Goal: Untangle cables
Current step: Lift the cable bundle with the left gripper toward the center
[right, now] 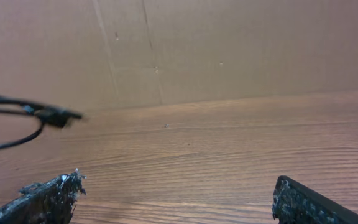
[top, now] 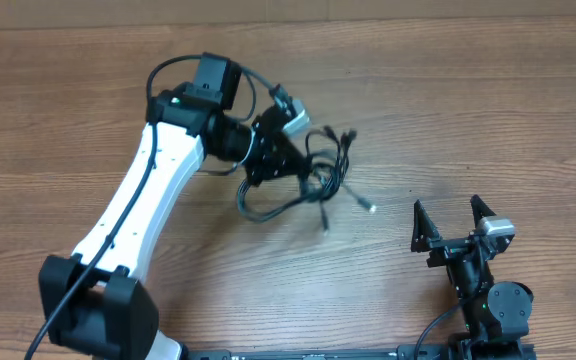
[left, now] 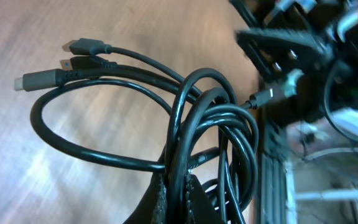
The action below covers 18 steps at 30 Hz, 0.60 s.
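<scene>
One knot of cables (left: 182,124), left claw (left: 174,202) clamping.

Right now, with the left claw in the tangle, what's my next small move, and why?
Probably bring the right claw over to the silver-tipped plug lying nearest it and pinch it. The left claw seems shut on the looped cables, while the right one sits open, apart from them, holding nothing.
</scene>
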### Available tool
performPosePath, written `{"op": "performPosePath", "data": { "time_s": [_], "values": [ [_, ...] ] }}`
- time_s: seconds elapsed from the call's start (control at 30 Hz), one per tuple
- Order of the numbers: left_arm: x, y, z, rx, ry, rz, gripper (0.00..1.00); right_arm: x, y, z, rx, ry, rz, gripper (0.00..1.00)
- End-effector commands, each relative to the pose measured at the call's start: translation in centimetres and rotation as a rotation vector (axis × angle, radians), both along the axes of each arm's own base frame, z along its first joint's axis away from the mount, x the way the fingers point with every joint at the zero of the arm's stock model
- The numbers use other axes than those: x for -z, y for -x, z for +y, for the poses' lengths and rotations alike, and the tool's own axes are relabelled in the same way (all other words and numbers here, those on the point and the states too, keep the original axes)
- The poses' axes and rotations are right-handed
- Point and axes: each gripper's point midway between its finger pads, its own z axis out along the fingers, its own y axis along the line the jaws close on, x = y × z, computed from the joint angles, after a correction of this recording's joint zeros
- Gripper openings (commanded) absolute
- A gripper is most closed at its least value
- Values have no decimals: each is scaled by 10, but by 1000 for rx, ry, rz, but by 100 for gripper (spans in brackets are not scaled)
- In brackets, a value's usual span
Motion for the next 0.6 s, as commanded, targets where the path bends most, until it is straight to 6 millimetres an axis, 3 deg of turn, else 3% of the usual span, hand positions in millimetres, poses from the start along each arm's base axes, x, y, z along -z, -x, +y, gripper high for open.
{"op": "performPosePath", "data": {
  "time_s": [0.0, 0.23, 0.3, 0.43, 0.57],
  "values": [
    [-5, 9, 5, 54, -19, -68, 4, 4, -1, 0, 5, 1, 6, 100],
    [-7, 13, 5, -35, -23, 76, 4, 2, -1, 0, 4, -9, -2, 100],
    [-12, 15, 1, -76, 1, 157, 4, -8, 0, 5, -25, -93, -26, 100],
    [-21, 17, -4, -73, 56, 193, 4, -38, 15, 43, -272, -234, -72, 100],
    [-38, 17, -13, -50, 166, 213, 4, -73, 29, 51, -333, -241, -102, 100]
  ]
}}
